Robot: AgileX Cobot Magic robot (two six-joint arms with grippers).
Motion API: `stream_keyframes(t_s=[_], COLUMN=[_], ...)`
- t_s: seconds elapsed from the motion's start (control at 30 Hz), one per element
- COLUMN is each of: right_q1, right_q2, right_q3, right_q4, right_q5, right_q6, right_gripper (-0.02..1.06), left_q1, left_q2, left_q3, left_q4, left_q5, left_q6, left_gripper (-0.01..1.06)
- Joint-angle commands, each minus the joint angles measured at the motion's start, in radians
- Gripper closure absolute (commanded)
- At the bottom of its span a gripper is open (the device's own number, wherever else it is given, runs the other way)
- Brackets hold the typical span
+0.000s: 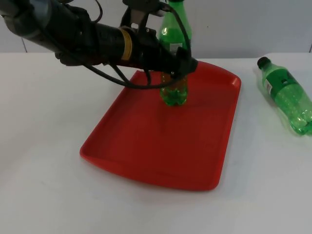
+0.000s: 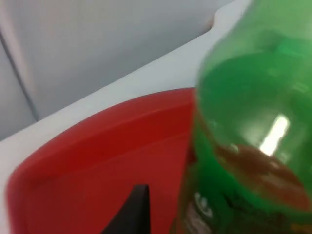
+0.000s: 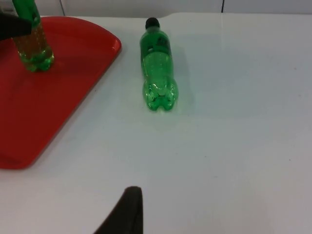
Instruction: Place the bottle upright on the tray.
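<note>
White laminate covers the table (image 1: pixel 44 146), which ends at a grey partition wall (image 1: pixel 243 24) behind it. A red plastic tray (image 1: pixel 146 146) lies on the table, set at a slant to the table's edge, its raised rim running all round.

Beside the tray, on the right arm's side and apart from its rim, a second green bottle (image 1: pixel 287 95) lies flat on the table. Its black cap points toward the wall and its base toward the near edge, and its long axis runs at a slant to the tray's side. In the right wrist view this lying bottle (image 3: pixel 157 66) sits close beside the tray's rounded corner (image 3: pixel 109 41) without touching it.

The task's green bottle (image 1: pixel 173 73) stands upright on the tray, near the tray's wall-side end, long axis vertical, neck up, base on the red floor. The left gripper (image 1: pixel 180 66) reaches across from the left arm's side and is around the bottle's middle, its fingers open. In the left wrist view the bottle (image 2: pixel 253 122) stands close against the tray (image 2: pixel 97 161).

The right gripper waits above the bare table, beside the lying bottle; its fingers are apart.
</note>
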Motion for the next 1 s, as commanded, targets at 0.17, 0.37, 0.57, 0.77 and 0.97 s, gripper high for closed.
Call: stream_keyframes(t_s=[0.17,0.37,0.57,0.77,0.97], right_q1=[-0.007,-0.007,-0.007,-0.007,-0.007], right_q2=[-0.004,-0.004,-0.004,-0.004,-0.004], right_q3=[0.001,0.001,0.001,0.001,0.001], right_q4=[0.001,0.001,0.001,0.001,0.001], right_q5=[-0.006,-0.006,-0.006,-0.006,-0.006], right_q6=[-0.003,-0.003,-0.003,-0.003,-0.003], right_gripper=[-0.01,-0.01,-0.01,-0.01,-0.01], left_q1=[0.010,0.010,0.010,0.010,0.010], left_q2=[-0.087,-0.184,-0.303,-0.433,-0.547], left_q3=[0.067,0.188,0.315,0.415,0.455], left_q4=[0.010,0.010,0.006,0.006,-0.001], left_q5=[0.106,0.110,0.110,0.110,0.116], left_q6=[0.007,0.007,-0.008,-0.038,-0.082], left_gripper=[0.02,0.02,0.02,0.02,0.02])
